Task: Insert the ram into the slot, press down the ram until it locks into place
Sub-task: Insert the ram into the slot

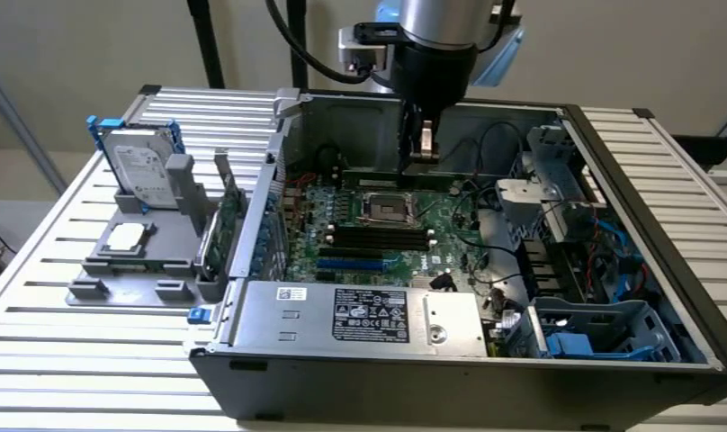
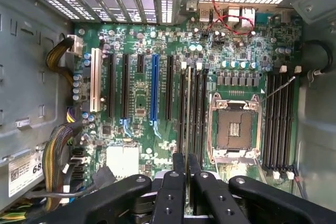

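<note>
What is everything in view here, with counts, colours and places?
computer case: one, grey, open, on the slatted table
motherboard: one, green, inside the case
memory slots: two banks, black, either side of the processor socket
blue socket: one, blue, among black expansion slots
hard drive: one, silver, on the grey holder, exterior view's left
ram: one, dark green, held above the motherboard
end effector: one, black, shut on the ram
</note>
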You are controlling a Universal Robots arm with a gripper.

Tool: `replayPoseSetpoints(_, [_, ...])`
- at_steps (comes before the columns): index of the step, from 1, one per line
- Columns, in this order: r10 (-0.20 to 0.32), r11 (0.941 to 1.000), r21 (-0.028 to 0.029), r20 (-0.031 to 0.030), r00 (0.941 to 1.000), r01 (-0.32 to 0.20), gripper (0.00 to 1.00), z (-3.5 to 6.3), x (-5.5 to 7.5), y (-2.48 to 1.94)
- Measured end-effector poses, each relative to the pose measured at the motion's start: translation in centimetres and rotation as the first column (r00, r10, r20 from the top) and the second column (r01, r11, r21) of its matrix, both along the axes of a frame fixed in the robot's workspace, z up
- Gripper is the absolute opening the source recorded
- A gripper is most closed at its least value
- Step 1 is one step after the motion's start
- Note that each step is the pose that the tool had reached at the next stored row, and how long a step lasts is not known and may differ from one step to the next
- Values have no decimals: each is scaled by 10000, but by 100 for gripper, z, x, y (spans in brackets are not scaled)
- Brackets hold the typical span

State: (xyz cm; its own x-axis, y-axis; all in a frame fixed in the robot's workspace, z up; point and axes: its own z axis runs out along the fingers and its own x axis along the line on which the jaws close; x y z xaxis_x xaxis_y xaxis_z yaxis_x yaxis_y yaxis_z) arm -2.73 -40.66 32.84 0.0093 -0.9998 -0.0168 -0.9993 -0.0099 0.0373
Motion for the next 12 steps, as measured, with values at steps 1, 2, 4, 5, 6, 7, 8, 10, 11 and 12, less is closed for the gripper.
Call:
replayPoseSetpoints(1, [-3, 10000, 0, 0, 10000, 3, 13, -19, -2, 0])
replayPoseSetpoints(2, [-4, 10000, -1, -1, 10000, 4, 13, -36, -3, 0])
replayPoseSetpoints(4, [-12, 10000, -1, -1, 10000, 12, 13, -72, -5, 0])
replayPoseSetpoints(5, [-16, 10000, -1, -1, 10000, 16, 13, -90, -5, 0])
replayPoseSetpoints(6, [-19, 10000, -1, -1, 10000, 19, 13, -109, -6, 0])
replayPoseSetpoints(7, [-21, 10000, -1, -1, 10000, 21, 13, -128, -6, 0])
replayPoseSetpoints(8, [-24, 10000, -1, -1, 10000, 24, 13, -146, -6, 0])
replayPoseSetpoints(10, [-31, 10000, -1, -1, 10000, 31, 13, -182, -6, 0])
replayPoseSetpoints(11, [-34, 10000, 0, 0, 10000, 34, 13, -200, -6, 0])
replayPoseSetpoints(12, [-42, 10000, -1, 0, 10000, 42, 13, -285, -7, 0])
